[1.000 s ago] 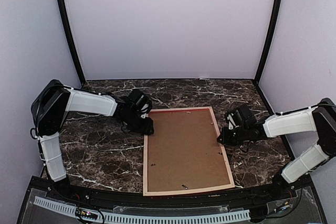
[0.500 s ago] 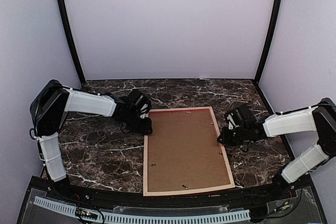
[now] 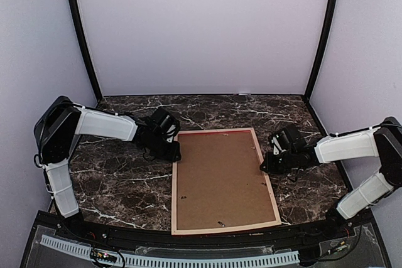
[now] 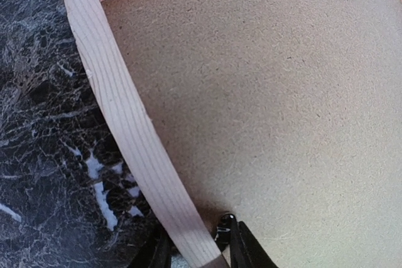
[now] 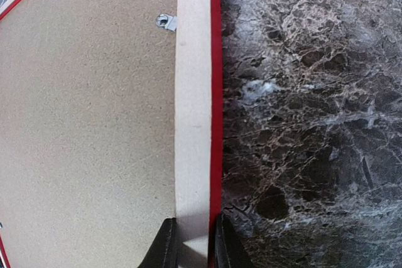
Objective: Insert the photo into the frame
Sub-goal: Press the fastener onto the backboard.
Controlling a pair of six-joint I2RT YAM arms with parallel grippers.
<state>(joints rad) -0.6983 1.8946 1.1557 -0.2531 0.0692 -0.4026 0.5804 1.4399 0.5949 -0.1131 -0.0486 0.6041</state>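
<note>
The frame (image 3: pixel 174 192) lies face down on the marble table, pale wood back up, a red edge showing along its far side. A brown backing board (image 3: pixel 220 180) fills it. The photo is hidden. My left gripper (image 3: pixel 174 154) straddles the frame's left rail (image 4: pixel 129 123) near the far corner, one finger on each side; it is open, with a thin gap on the inner side. My right gripper (image 3: pixel 266 166) is shut on the frame's right rail (image 5: pixel 193 123), its fingers (image 5: pixel 164 246) pinching the wood.
A small metal turn clip (image 5: pixel 167 22) sits on the backing board's edge by the right rail; another (image 4: pixel 224 221) lies beside my left inner finger. Dark marble table (image 3: pixel 113 180) surrounds the frame. Pale walls close in on three sides.
The left gripper's jaws have narrowed around the frame's left rail, and that arm has shifted slightly. The right gripper and the frame have stayed still.
</note>
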